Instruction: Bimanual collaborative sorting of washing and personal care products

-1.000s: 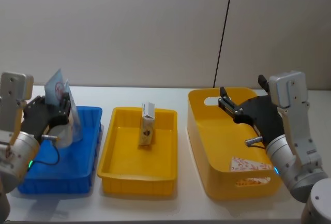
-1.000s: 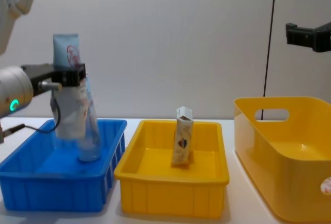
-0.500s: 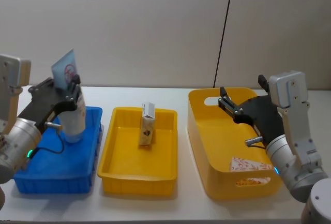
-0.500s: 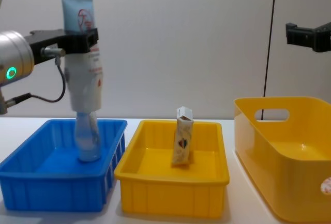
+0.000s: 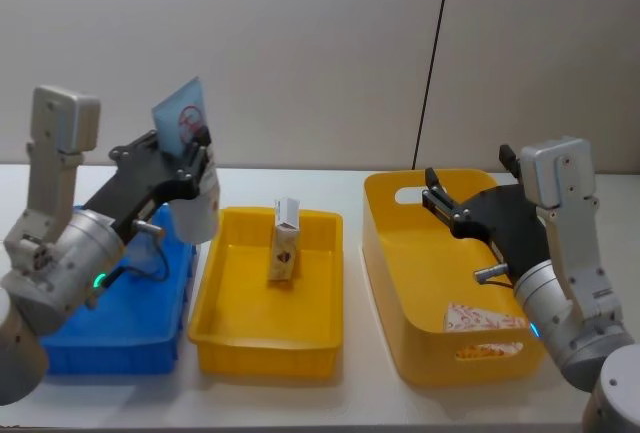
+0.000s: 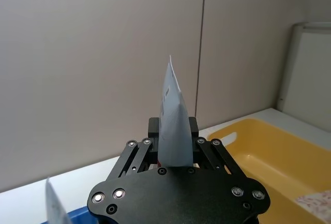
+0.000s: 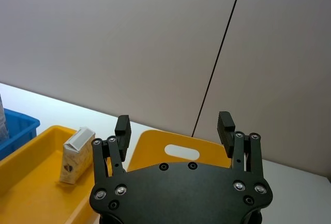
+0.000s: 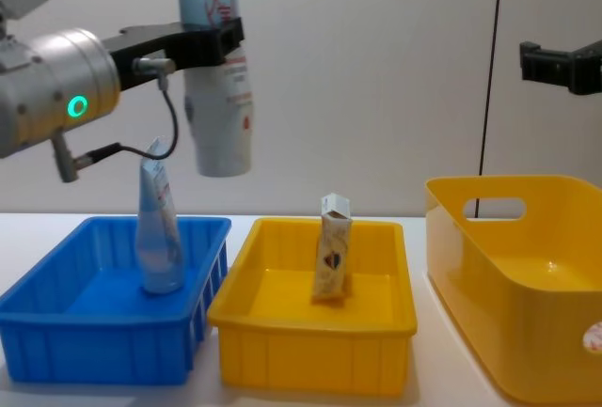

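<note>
Three containers stand in a row on the white table (image 5: 355, 373): a blue tray (image 8: 94, 351) on the robot's left, a shallow yellow tray (image 8: 310, 362) in the middle and a deep yellow bin (image 8: 470, 266) on the right.

The left gripper (image 8: 221, 36) is raised high above the edge where the blue tray meets the yellow tray. Its fingers are clenched on a tube (image 8: 218, 97) and pinch it just below the flat sealed end. The long axis of the tube is nearly vertical with a slight lean. The flat end with the red round logo points up and the wide cap end hangs down, free in the air and well above both trays.

A second tube (image 8: 158, 228) stands upright inside the blue tray, near its right wall, below the held one and a little to its left. They do not touch.

In the middle of the yellow tray stands a small carton (image 8: 332, 249), upright, with its top flap lifted.

A flat packet (image 5: 485, 318) with red-orange print lies in the deep bin, against its near wall.

The right gripper (image 7: 174, 125) hovers over the deep bin, near the handle hole at its far end. Its two fingers are spread wide apart with nothing between them.
</note>
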Action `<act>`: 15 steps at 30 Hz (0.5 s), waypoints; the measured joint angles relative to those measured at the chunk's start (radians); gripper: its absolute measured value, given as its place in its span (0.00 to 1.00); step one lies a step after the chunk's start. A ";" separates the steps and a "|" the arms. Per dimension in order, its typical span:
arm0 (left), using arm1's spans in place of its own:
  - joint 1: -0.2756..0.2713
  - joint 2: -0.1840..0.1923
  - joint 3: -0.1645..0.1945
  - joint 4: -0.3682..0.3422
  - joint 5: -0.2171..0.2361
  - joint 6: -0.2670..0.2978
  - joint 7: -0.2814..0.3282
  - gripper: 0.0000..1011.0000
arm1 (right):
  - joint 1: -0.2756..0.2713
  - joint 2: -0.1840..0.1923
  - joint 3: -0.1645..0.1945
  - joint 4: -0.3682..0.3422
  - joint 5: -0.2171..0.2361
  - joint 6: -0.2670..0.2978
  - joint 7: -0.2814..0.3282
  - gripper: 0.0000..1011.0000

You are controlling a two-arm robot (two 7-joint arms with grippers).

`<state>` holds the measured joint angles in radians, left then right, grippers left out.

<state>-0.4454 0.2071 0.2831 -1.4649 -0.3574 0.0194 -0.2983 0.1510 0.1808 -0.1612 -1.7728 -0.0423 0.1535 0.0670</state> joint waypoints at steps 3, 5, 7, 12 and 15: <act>-0.012 -0.007 0.009 0.013 -0.004 -0.009 -0.012 0.27 | 0.000 0.000 0.000 0.000 0.000 0.000 0.000 0.99; -0.022 -0.014 0.019 0.027 -0.006 -0.017 -0.023 0.27 | 0.000 0.000 0.000 0.000 0.000 0.000 0.000 0.99; -0.031 -0.020 0.026 0.037 -0.008 -0.023 -0.031 0.27 | 0.000 0.000 0.000 0.000 0.000 0.000 0.000 0.99; -0.056 -0.034 0.047 0.068 -0.014 -0.040 -0.052 0.27 | 0.001 0.000 0.000 0.000 0.001 0.000 0.008 0.99; -0.067 -0.040 0.056 0.081 -0.018 -0.050 -0.062 0.27 | 0.004 0.003 -0.001 0.003 0.007 -0.001 0.026 0.99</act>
<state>-0.5127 0.1667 0.3387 -1.3838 -0.3754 -0.0306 -0.3604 0.1553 0.1838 -0.1618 -1.7701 -0.0350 0.1526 0.0928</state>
